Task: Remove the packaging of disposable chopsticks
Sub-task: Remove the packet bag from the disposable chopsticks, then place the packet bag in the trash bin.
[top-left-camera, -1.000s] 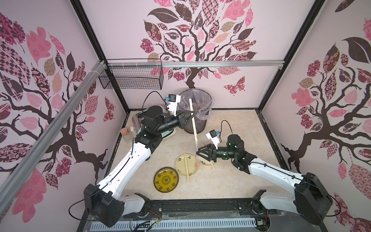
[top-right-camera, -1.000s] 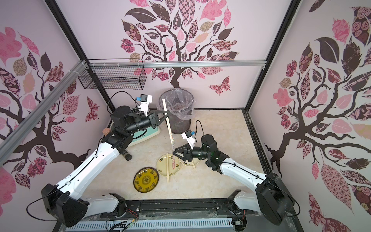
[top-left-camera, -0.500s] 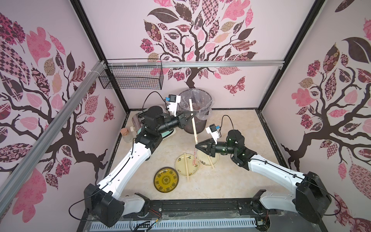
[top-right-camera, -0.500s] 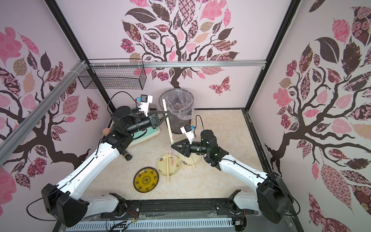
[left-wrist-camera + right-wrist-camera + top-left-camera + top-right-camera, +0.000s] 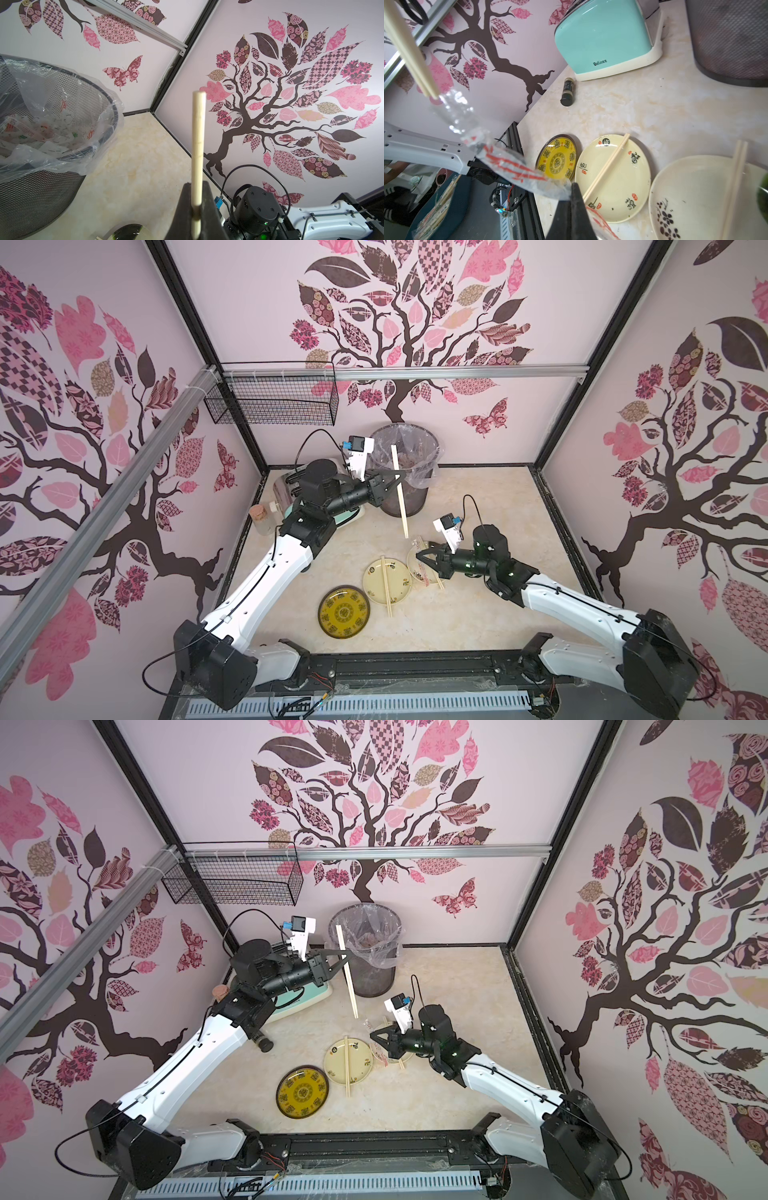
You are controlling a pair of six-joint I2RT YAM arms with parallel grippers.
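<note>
Top view, table [image 5: 478, 614]: bin [image 5: 415, 502] at 12 o'clock; cream plate [image 5: 374, 587] at 6 o'clock, white plate [image 5: 695, 187] at its 2 o'clock. Left tool [image 5: 397, 480] clamped on held pair [image 5: 402, 508], raised before bin. Right tool [image 5: 419, 555], at 5 o'clock of that pair's lower tip, pinched shut on red-printed sleeve [image 5: 512, 164]; sleeve mouth at stick tips, cannot tell whether clear. Bare pair [image 5: 386, 589] across cream plate, second bare pair [image 5: 735, 187] on white plate. Discarded wrappers [image 5: 41, 133] inside bin. Judgement: two pairs done, last sleeve nearly off, binning left.
</note>
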